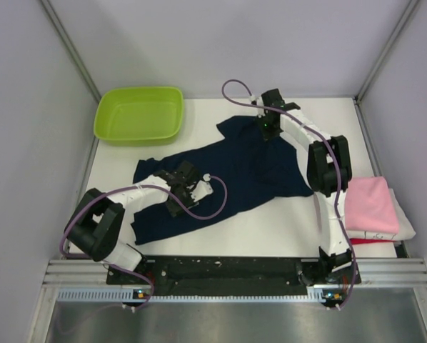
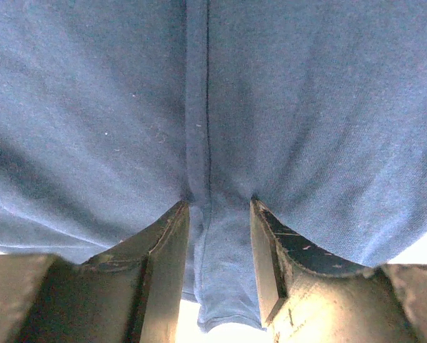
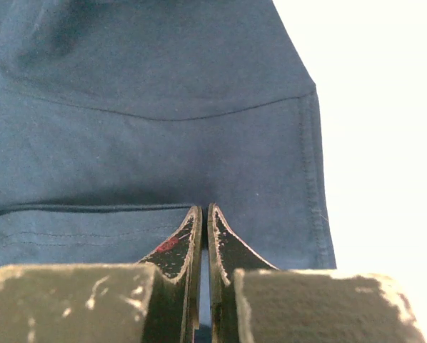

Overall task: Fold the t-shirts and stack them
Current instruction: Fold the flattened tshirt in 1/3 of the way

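Here the right pincer is clamped tight, its two fingers pressed together on a thin pinch of the navy t-shirt, just inside a stitched hem. From above, that grip sits at about one o'clock on the shirt, near its far edge. The left pincer stands half closed. A narrow ridge of the same cloth runs between the parted fingers and creases fan out from both tips, but I judge it to be gripping nothing yet. That pincer is at about eight o'clock on the shirt.

Between the two pincers the shirt lies slantwise and rumpled on the table, not yet squared up. At three o'clock from it, well apart, lies the stack of folded shirts: a pink t-shirt on top, a white one under it, and a red edge showing at the near side. A green tub sits at eleven o'clock, just beyond the shirt's far left corner.

The step in hand looks like taking hold to spread or begin folding the navy shirt. Next, the left pincer would need to close on the cloth, and then both arms to lift together and draw apart evenly, keeping the cloth taut without tugging it out of the thin right-hand pinch. They should then lay it flat before any fold.
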